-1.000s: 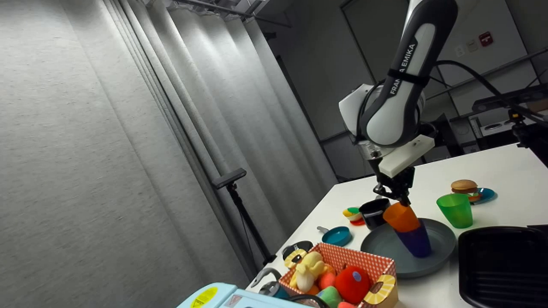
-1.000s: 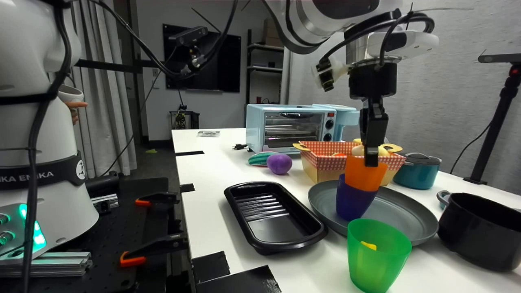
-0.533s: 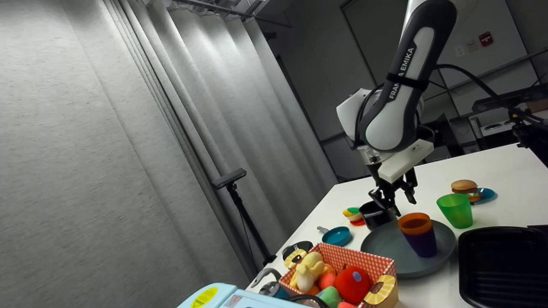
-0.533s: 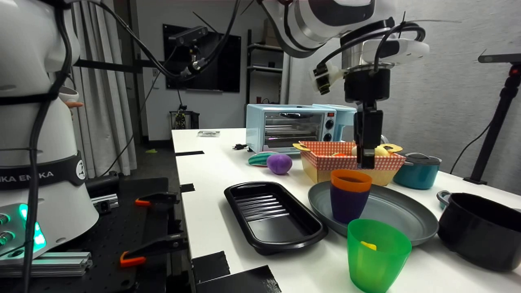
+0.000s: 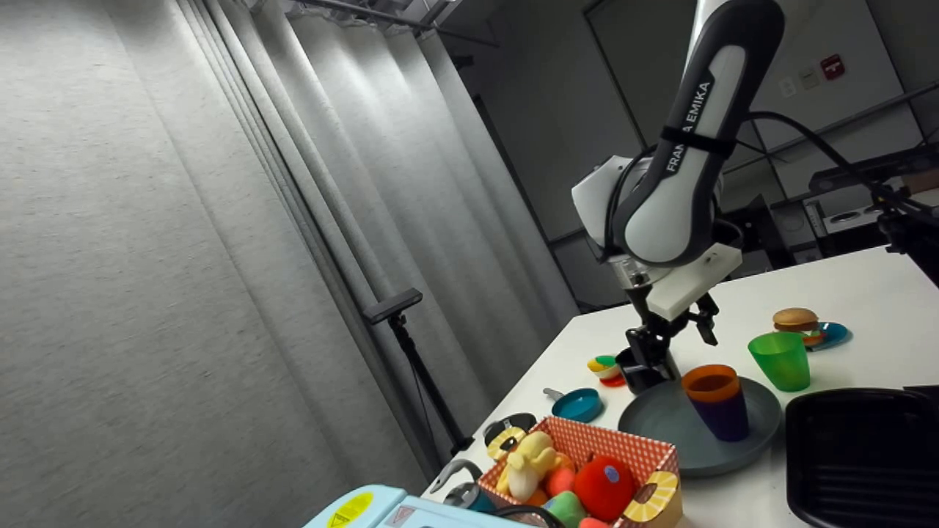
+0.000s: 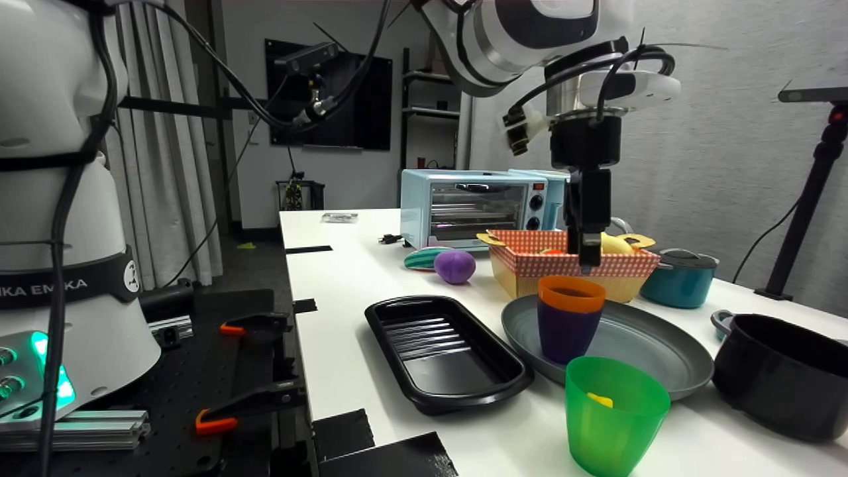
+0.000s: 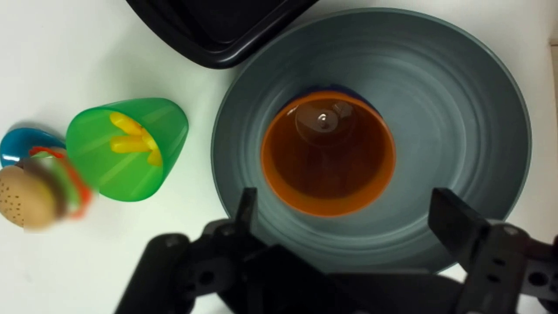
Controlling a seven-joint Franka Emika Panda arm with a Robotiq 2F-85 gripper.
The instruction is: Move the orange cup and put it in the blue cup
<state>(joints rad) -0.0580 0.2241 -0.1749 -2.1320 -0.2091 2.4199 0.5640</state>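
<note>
Right now I have the fingers spread apart, near the orange cup and clear of it. That cup sits nested in the blue cup, which stands on the grey plate, and in both exterior views its rim shows above the blue. My wrist view shows yellow pieces inside the green cup, near the plate on the worktop.
</note>
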